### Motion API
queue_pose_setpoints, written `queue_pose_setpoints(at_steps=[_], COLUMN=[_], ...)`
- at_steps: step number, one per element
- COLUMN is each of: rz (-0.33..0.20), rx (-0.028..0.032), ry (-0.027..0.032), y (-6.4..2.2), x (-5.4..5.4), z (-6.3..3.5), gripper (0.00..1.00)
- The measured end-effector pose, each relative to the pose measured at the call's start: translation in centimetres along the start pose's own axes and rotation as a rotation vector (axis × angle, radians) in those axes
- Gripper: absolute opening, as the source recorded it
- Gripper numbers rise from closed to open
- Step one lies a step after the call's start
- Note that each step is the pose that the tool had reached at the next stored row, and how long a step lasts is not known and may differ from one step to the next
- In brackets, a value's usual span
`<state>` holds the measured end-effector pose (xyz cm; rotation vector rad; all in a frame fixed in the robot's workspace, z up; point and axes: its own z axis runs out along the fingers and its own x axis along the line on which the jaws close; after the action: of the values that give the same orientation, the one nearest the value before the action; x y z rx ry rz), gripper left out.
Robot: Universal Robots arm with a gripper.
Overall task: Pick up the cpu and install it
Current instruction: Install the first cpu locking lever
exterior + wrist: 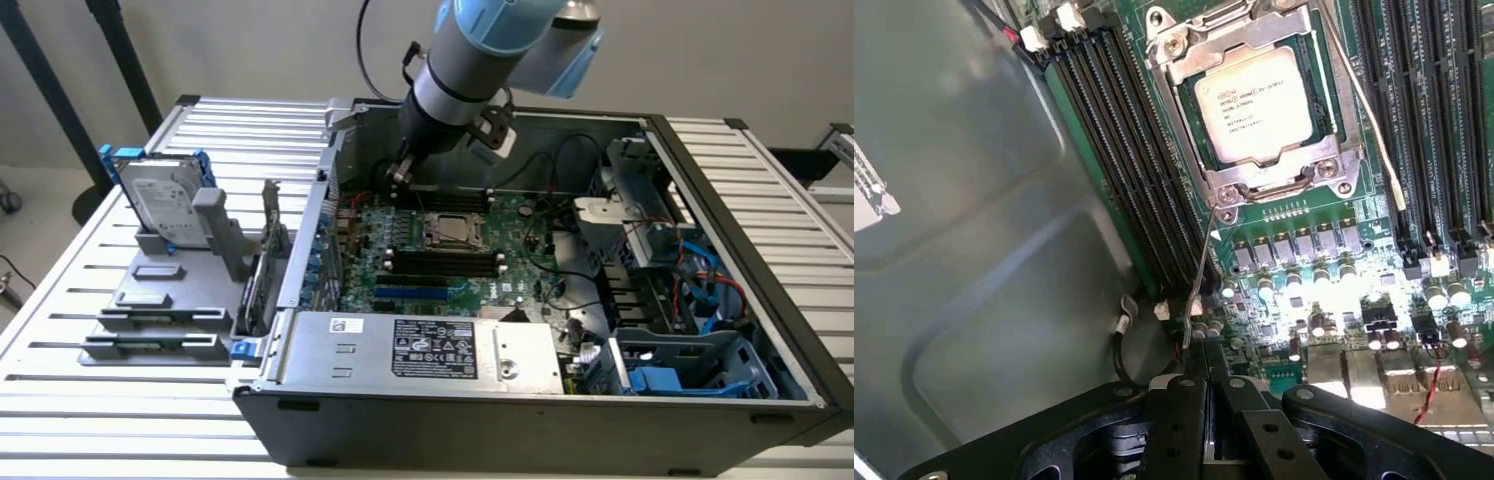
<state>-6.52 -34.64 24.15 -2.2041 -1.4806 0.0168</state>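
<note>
- Fingers (1176,425) of the gripper (1199,372) are pressed together; a thin wire lever (1201,270) runs straight towards their tips, but whether they are holding its free end is hard to make out
- lever starts at one corner of the socket (1279,178) and slants away from the board (521,255); it looks like the handle that clamps or frees the socket's metal frame
- cpu (1259,105) lies flat inside the socket, silver top up and print showing, with the frame around its edges; it seems seated already, and nothing is carrying it
- second lever (1364,110) runs along the other side of the socket; I cannot tell whether it is latched
- slots (1124,150) stand in black rows on both sides of the socket; a narrow, closed grip suits that tight gap
- arm (461,80) comes down steeply into the open case (534,420) near its far wall, with the gripper low over the board's far edge and the socket at mid-board just beside it
- drive (160,200) stands upright in a grey stand (154,300) near the desk (80,400) edge on the exterior view's left; it is outside the case and well apart from the gripper, parked where it will not crowd the work
</note>
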Motion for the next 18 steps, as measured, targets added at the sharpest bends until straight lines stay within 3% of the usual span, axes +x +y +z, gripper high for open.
queue_pose_setpoints(at_steps=[3, 10, 18], rz=[0.03, 0.089, 0.111], rx=[-0.0115, -0.0376, -0.0781], ry=[0.0051, 0.0076, 0.0348], y=[0.01, -0.04, -0.11], x=[0.0, 0.02, 0.09], z=[0.02, -0.09, -0.28], gripper=[0.11, 0.11, 0.11])
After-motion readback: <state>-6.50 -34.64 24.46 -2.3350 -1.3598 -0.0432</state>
